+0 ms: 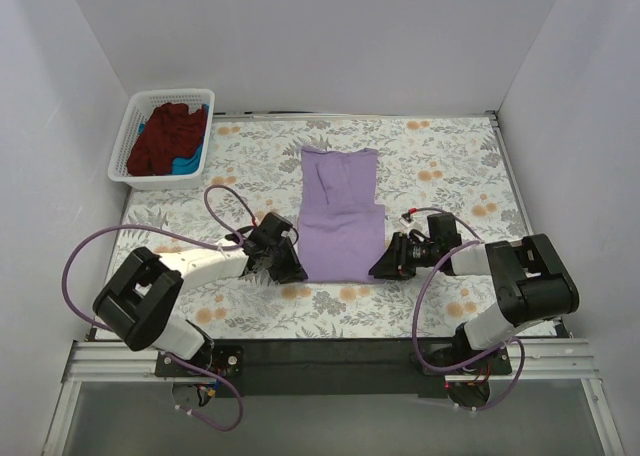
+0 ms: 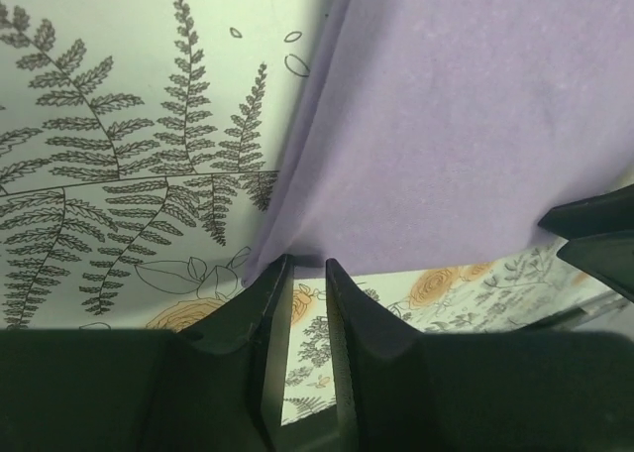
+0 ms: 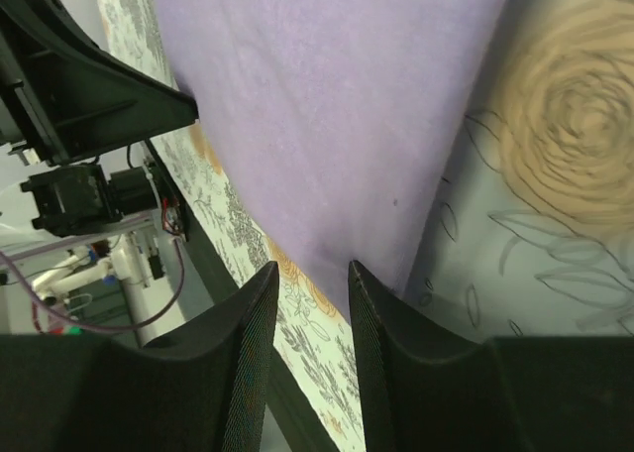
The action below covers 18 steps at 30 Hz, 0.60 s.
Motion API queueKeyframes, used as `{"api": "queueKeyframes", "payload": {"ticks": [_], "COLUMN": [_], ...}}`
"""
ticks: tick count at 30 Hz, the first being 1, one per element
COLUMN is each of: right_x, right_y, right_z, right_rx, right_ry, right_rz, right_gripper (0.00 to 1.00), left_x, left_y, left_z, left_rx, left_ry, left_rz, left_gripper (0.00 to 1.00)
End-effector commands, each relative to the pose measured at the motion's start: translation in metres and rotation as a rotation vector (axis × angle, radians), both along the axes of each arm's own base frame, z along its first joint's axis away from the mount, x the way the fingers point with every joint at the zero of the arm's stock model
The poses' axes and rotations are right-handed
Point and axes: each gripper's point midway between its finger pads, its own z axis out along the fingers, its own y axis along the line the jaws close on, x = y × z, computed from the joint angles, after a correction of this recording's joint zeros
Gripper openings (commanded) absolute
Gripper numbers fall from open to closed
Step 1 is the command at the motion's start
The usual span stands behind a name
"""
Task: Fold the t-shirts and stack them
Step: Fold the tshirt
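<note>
Bases of both arms sit at the bottom edge of the top view. Left fingers (image 2: 267, 313) are at the lower-left corner of the lavender t-shirt (image 1: 341, 216), and right fingers (image 3: 381, 323) are at its lower-right corner, all low on the worktop (image 1: 450, 156).

Top view hides both gaps; the wrist views show them. Left wrist: fingers slightly apart with a narrow slot, floral print visible through it, cloth corner ending at the tips and none inside. Right wrist: fingers spread wider, shirt corner reaching the mouth of the gap but not squeezed. Each wrist view also catches the opposite black gripper across the hem.

Only the top view shows the whole shirt: a flat narrow strip at frame centre, long axis running up the frame. Bare floral worktop lies on both sides and above, widest to the right up to the edge rail.

Basket (image 1: 122, 141) sits upper left at the far worktop corner, holding a bunched maroon t-shirt (image 1: 165, 136) with a blue t-shirt (image 1: 190, 161) peeking out at its right. White walls close off left, right and back.
</note>
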Motion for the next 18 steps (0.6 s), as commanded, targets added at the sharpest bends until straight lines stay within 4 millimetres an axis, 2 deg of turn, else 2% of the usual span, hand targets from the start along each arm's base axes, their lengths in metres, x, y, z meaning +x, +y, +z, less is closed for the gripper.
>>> {"api": "queueKeyframes", "payload": {"ticks": [1, 3, 5, 7, 10, 12, 15, 16, 18], "right_x": [-0.004, -0.01, -0.01, -0.007, 0.01, 0.03, 0.056, 0.072, 0.092], "right_y": [-0.015, -0.018, -0.016, -0.015, -0.011, -0.008, -0.005, -0.002, 0.002], "right_z": [-0.012, -0.011, 0.0, 0.011, 0.039, 0.058, 0.071, 0.077, 0.086], "right_rx": [0.005, 0.028, 0.049, 0.066, 0.096, 0.105, 0.102, 0.105, 0.11], "right_ry": [0.028, 0.043, 0.005, -0.028, -0.124, -0.195, -0.237, -0.253, -0.275], "right_rz": [-0.048, -0.045, -0.037, -0.037, -0.039, -0.044, -0.053, -0.055, -0.057], "right_gripper": [0.42, 0.42, 0.42, 0.42, 0.42, 0.43, 0.43, 0.43, 0.43], "left_x": [-0.014, -0.017, -0.015, -0.011, 0.001, 0.019, 0.046, 0.064, 0.088], "left_y": [0.01, 0.013, 0.013, 0.01, 0.007, 0.0, -0.012, -0.015, -0.021], "left_z": [-0.007, -0.003, 0.004, 0.017, 0.037, 0.054, 0.073, 0.086, 0.083], "left_rx": [-0.03, -0.045, -0.058, -0.083, -0.109, -0.132, -0.171, -0.189, -0.186], "left_ry": [0.072, 0.062, 0.041, -0.001, -0.076, -0.147, -0.214, -0.252, -0.264], "left_rz": [0.047, 0.059, 0.058, 0.052, 0.051, 0.038, 0.02, 0.015, 0.014], "left_gripper": [0.18, 0.18, 0.18, 0.18, 0.19, 0.19, 0.2, 0.2, 0.2]}}
